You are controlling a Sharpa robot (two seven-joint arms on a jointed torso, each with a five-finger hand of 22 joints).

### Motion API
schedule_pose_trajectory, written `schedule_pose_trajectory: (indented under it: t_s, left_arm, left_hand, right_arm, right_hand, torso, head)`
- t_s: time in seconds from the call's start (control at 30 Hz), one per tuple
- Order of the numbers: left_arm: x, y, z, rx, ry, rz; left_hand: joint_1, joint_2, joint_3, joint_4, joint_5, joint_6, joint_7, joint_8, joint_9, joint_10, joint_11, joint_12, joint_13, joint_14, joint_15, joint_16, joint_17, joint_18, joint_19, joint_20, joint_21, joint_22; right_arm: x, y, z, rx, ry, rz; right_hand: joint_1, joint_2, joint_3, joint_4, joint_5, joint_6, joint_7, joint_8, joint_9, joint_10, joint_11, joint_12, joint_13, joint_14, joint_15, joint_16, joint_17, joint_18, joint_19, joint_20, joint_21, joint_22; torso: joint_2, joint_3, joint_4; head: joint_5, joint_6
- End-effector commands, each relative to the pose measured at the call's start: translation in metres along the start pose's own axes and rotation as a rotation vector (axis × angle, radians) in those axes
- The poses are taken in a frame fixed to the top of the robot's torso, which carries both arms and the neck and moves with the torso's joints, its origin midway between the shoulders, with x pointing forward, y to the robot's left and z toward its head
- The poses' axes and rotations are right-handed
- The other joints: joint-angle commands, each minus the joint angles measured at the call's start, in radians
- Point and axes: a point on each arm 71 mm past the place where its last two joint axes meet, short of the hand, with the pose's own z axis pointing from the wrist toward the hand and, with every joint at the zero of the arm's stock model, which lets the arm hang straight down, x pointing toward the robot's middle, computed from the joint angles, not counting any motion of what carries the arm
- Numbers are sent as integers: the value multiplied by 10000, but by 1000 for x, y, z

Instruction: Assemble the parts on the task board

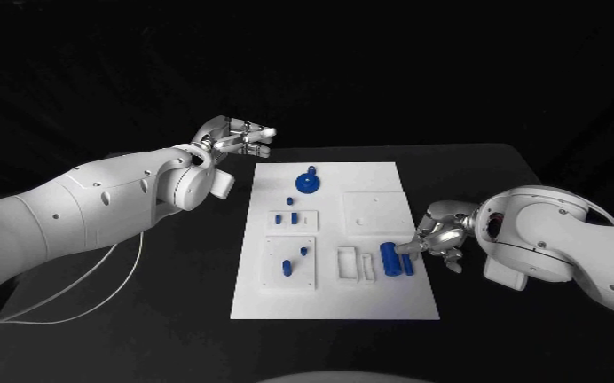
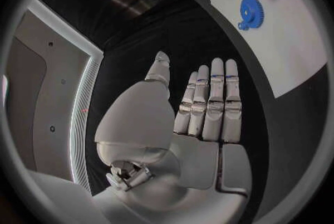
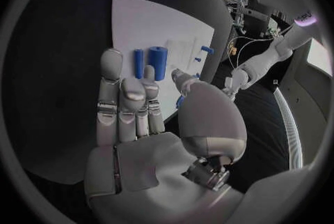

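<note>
Black table [image 1: 512, 161] carries the white task board [image 1: 335, 303]. Left hand [image 1: 237, 139], fingers extended, empty, at its far-left corner. Right hand [image 1: 435, 239], fingers loosely apart, empty, beside the blue cylinders [image 1: 390, 257] near the right edge.

Smooth white rounded arm shells end in a silver jointed left hand [image 1: 235, 140] and right hand [image 1: 435, 239]; thin white cables [image 1: 90, 290] trail from the left arm.

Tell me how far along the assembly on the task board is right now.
Early, it seems. Some blue pegs already sit in the white plates, but the blue gear and the blue cylinders lie loose on the task board. The right hand is at the cylinders, holding nothing; the left hand hovers open off the board. Most placing remains.
</note>
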Motion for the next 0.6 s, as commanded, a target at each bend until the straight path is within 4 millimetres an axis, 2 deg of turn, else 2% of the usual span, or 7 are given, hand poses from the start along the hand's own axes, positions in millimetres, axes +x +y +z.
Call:
schedule_pose_trajectory:
  t_s: [0.03,0.17,0.33,0.47,0.53,0.6]
  left_arm:
    - [4,-1,0,154,174,-154]
    - [5,-1,1,130,195,-159]
    - [8,-2,2,142,247,-175]
    - [11,-2,3,165,309,-195]
    - [12,-3,3,171,335,-203]
    - [13,-3,3,170,363,-212]
  left_hand:
    - [-10,56,-26,42,29,-61,6,-17,9,-24,48,3,11,-48,47,-19,11,-132,-11,53,2,-31]
    - [-24,-33,25,120,27,-177,47,-12,10,-65,82,4,12,-67,59,-15,23,-124,17,64,14,-180]
    - [-68,-199,164,268,77,-220,59,-12,10,-90,87,3,12,-77,63,-19,36,-117,48,69,34,-325]
    - [-104,-243,165,309,69,-241,67,-18,7,-109,96,3,12,-82,67,-19,38,-119,44,72,32,-353]
    - [-105,-283,193,349,71,-267,73,-12,10,-134,103,6,14,-96,72,-15,37,-118,39,78,31,-388]
    - [-121,-298,194,373,69,-277,78,-18,7,-144,108,3,12,-115,79,-23,34,-117,38,81,31,-402]
  right_arm:
    - [3,1,0,424,135,-455]
    - [4,4,1,430,90,-532]
    - [4,7,5,520,-185,-688]
    - [5,10,8,505,-268,-707]
    - [6,11,9,492,-261,-708]
    - [7,12,11,508,-234,-727]
  right_hand:
    - [-100,-73,48,18,-45,-44,21,-13,107,41,-3,-47,22,58,-8,-62,19,-161,380,-54,14,14]
    - [-138,-155,124,70,-57,-164,52,-15,137,-27,17,-61,77,49,-1,-100,23,-164,367,-56,-30,9]
    - [-174,-227,81,118,-60,-288,89,-22,136,-130,45,-206,10,40,13,-146,14,-165,365,-50,-69,0]
    - [-217,-298,63,213,-60,-406,119,-11,149,-183,68,-311,-24,47,32,-185,26,-143,370,-32,-107,-5]
    - [-185,-326,54,195,-60,-427,126,-15,157,-211,73,-363,-53,46,34,-199,24,-140,369,-29,-125,-10]
    - [-157,-327,13,180,-60,-450,131,-8,194,-220,78,-402,-61,52,41,-216,40,-133,375,-20,-122,0]
  torso:
    - [-9,-6,12]
    - [-11,-22,13]
    - [-4,-28,16]
    - [-1,-28,30]
    - [2,-25,15]
    - [-2,-28,15]
  head:
    - [-8,-55]
    - [-47,-78]
    - [-34,-65]
    - [-56,-78]
    - [-41,-81]
    - [31,-53]
